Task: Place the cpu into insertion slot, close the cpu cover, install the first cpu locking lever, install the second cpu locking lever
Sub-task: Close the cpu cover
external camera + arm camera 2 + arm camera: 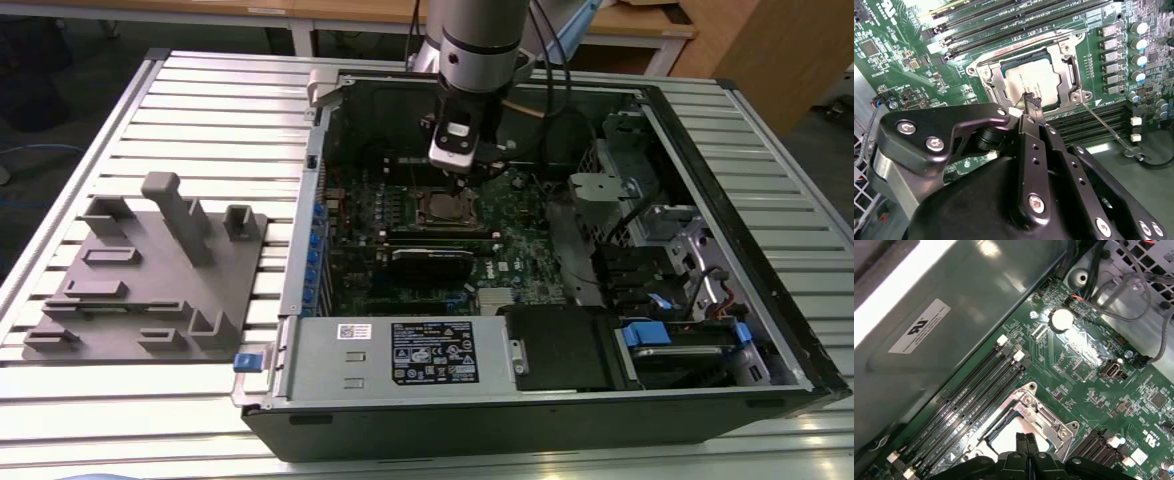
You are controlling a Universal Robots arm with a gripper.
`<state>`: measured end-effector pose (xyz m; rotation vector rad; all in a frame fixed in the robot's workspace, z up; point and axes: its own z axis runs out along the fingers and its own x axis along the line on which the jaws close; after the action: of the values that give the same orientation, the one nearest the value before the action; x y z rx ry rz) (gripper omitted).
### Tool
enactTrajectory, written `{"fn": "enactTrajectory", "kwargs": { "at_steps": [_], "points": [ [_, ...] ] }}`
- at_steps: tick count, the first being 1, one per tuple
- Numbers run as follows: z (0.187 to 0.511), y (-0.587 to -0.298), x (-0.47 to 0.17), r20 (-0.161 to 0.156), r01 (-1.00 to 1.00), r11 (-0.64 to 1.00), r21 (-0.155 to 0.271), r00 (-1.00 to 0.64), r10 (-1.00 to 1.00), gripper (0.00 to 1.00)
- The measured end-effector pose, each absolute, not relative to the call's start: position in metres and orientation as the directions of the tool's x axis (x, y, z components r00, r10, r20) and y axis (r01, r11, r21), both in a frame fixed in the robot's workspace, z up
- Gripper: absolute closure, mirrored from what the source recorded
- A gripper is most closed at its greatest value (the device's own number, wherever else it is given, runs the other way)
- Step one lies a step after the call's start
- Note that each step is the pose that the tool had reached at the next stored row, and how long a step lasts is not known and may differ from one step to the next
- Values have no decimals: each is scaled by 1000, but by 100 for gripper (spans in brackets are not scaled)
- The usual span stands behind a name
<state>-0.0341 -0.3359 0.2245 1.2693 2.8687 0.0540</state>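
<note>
The cpu [1032, 80] lies in the insertion slot [447, 208] on the green motherboard, its silver top showing through the window of the cpu cover [1066, 57]. The cover lies flat around the chip. One thin wire lever [1109, 127] sticks out from a socket corner across the memory slots; another lever [1054, 35] runs along the opposite side of the frame. My gripper [1032, 100] hovers just above the edge of the socket, shut, with nothing between its black fingers. The first wrist view shows the gripper [1026, 439] over the cpu [1006, 439] and the cover [1039, 412].
The open computer case [747, 390] rests on a slatted table. Black memory slots [974, 390] flank the socket. Cables [1134, 295] and a drive cage [667, 250] crowd the exterior view's right. A grey fixture block [147, 280] stands at the exterior view's left, a power supply [400, 355] in front.
</note>
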Motion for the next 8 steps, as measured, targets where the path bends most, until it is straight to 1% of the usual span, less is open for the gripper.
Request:
{"fn": "enactTrajectory", "kwargs": {
  "at_steps": [8],
  "points": [
    [224, -336, -34, 10, 683, 729, 33, -730, 683, 90]
  ]
}}
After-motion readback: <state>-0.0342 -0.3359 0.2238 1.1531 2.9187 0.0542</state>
